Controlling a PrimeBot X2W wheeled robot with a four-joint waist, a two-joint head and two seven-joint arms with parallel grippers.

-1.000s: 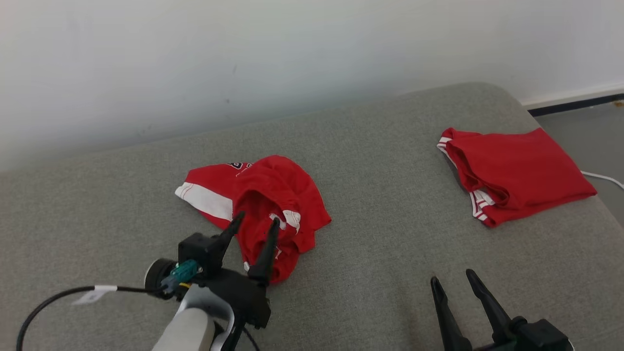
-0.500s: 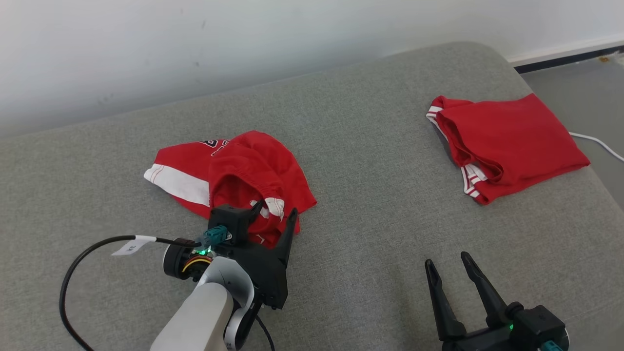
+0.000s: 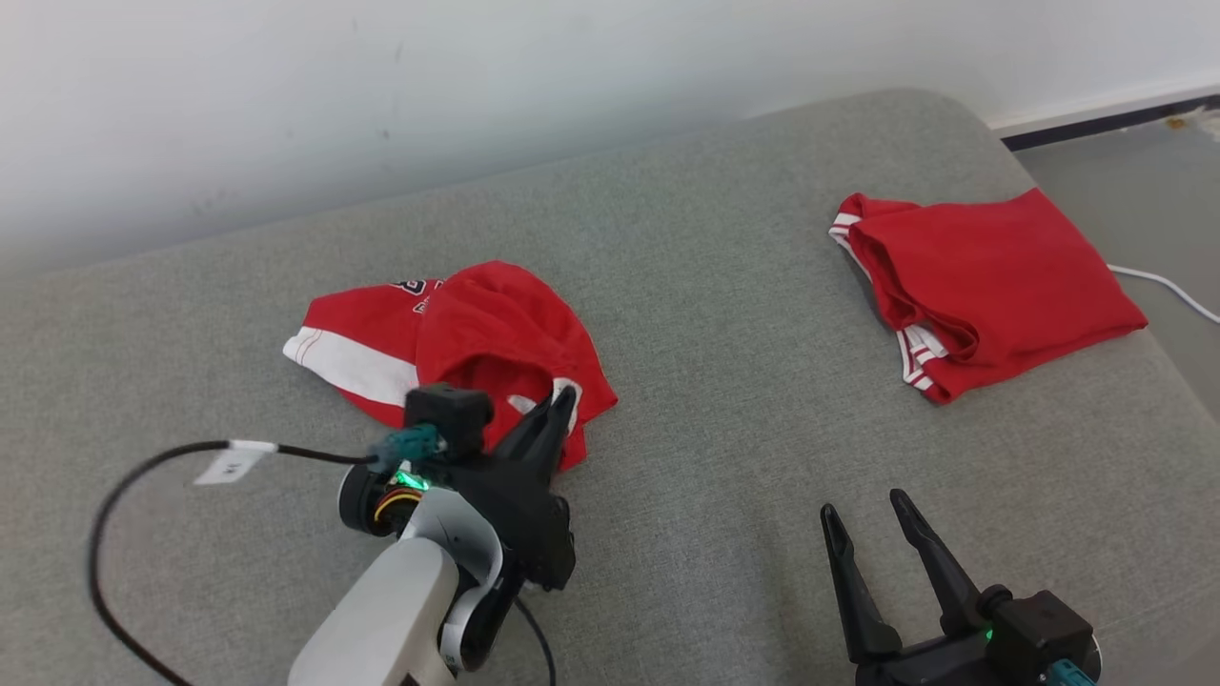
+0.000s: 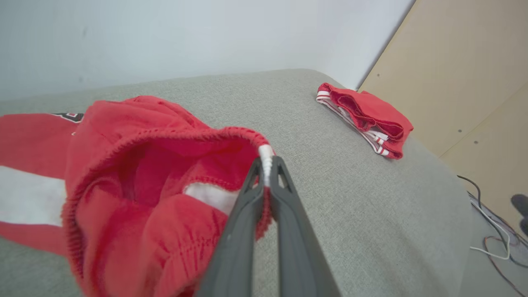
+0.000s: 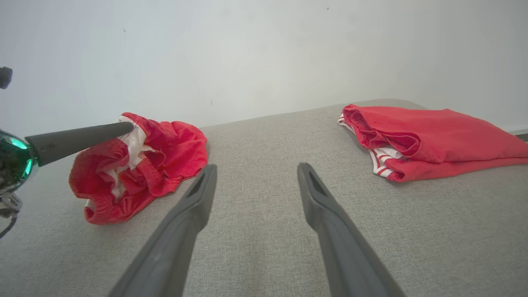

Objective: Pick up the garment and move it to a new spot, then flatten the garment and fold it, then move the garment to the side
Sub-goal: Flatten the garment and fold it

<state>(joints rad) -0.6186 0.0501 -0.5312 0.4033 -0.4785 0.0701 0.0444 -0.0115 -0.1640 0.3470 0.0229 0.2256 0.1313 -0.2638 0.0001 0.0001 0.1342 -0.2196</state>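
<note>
Step in hand: the pick-up, first part of the task. Nothing is flattened or folded yet.

Garment (image 3: 496,324): red with white bands, crumpled in a heap on the grey cushion (image 3: 724,400), left of centre and somewhat nearer the far edge than the near one. It rests on the cushion over most of its area. One point of the waistband (image 4: 264,152) is raised where it is gripped.

Left gripper (image 3: 560,400): jaws closed, with only the thickness of cloth between the fingers. The left wrist view shows the white-and-red waistband edge pinched at the tips, on the side of the heap that faces the cushion's right edge. The bite is shallow, a single fold of hem.

Right gripper (image 3: 863,510): jaws spread wide and holding nothing. It hovers over bare cushion near the near edge, towards the right, well apart from the garment.

Also noted: a folded garment (image 3: 1001,276) lies towards the far right corner, well apart from the work.

Judgement on next move: lift with the left arm until the cloth hangs free of the cushion, then carry it to bare cushion. The centre looks suitable, short of the folded garment. The thin grip could slip under the garment's weight, so a steady lift is advised. The right gripper is free to take a second point on the waistband for spreading.
</note>
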